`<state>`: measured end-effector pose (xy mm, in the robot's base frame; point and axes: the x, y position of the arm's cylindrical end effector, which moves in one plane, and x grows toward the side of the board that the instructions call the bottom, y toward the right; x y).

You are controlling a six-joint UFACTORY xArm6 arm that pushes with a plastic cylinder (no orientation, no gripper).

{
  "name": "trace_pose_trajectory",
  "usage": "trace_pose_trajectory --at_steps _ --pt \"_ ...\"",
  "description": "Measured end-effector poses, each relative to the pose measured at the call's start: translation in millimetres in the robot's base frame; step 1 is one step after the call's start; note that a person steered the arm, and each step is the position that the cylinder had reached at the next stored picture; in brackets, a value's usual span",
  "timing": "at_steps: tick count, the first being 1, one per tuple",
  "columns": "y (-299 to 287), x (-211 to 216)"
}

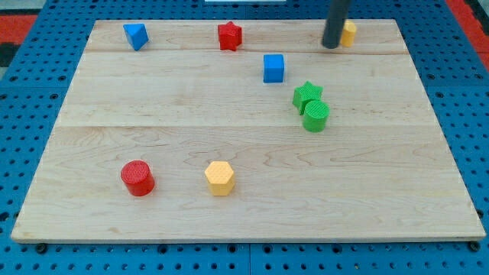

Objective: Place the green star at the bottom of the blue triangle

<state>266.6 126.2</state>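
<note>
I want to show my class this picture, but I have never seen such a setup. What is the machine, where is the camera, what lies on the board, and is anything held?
One camera looks down at a wooden board. The dark rod is a robot arm's end; it only pushes and holds nothing. My tip rests at the view's top right, beside a yellow block. Along the top sit a blue triangle and a red star. Near the middle are a blue cube, and a green star touching a green cylinder. Lower left are a red cylinder and a yellow hexagon.

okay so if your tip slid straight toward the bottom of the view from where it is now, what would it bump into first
Probably the green cylinder, maybe clipping the green star beside it. My tip sits near the view's top, left of a yellow block; depth is uncertain.
</note>
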Motion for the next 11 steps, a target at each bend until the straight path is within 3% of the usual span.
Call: trace_pose_trajectory --at_steps 1,3,5,7,9,11 --pt "-24.3 8.9" --pt "-20.1 17.1" --pt "28.0 111.4" --pt "-86.4 99.4" --pt "-7.9 138.7" --pt "-138.7 122.3"
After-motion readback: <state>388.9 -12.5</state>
